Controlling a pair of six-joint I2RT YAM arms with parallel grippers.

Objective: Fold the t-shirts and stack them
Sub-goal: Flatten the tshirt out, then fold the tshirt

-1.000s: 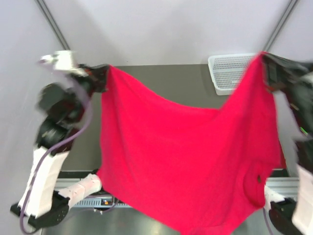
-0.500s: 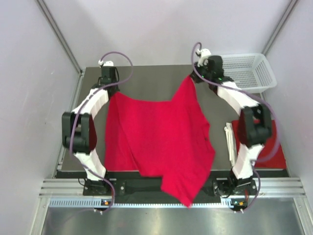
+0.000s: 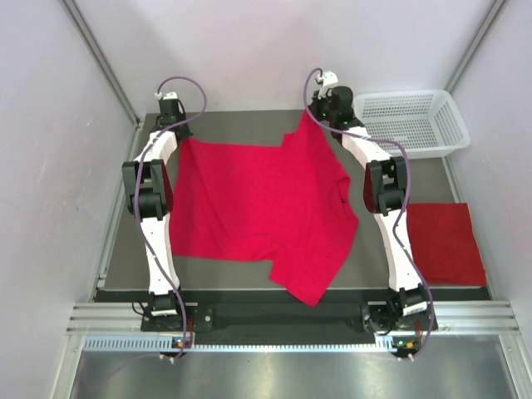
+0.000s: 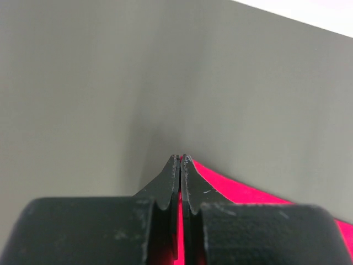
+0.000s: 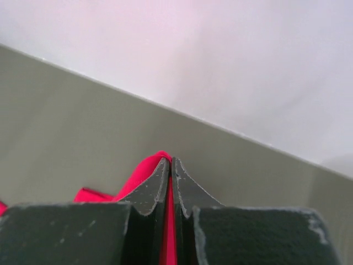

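Left claw (image 3: 177, 133) (image 4: 180, 159): clenched on a far corner of the plain bright red cloth t-shirt (image 3: 258, 208) (image 4: 231, 190).
Right claw (image 3: 314, 113) (image 5: 170, 160): clenched on its other far corner.
T-shirt: spread across the dark grey desk (image 3: 241, 125), reaching the near edge.
Right edge: folded red t-shirt (image 3: 445, 241).
Far right corner: white plastic mesh basket (image 3: 453, 125).

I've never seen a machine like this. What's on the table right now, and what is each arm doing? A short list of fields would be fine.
spread t-shirt: red, lying opened out on the table, near tip at the front edge
left arm: stretched to the far side, jaws shut on the shirt's far left corner
right arm: stretched to the far side, jaws shut on the shirt's far right part
folded t-shirt: red, flat at the table's right side
basket: white mesh, far right corner
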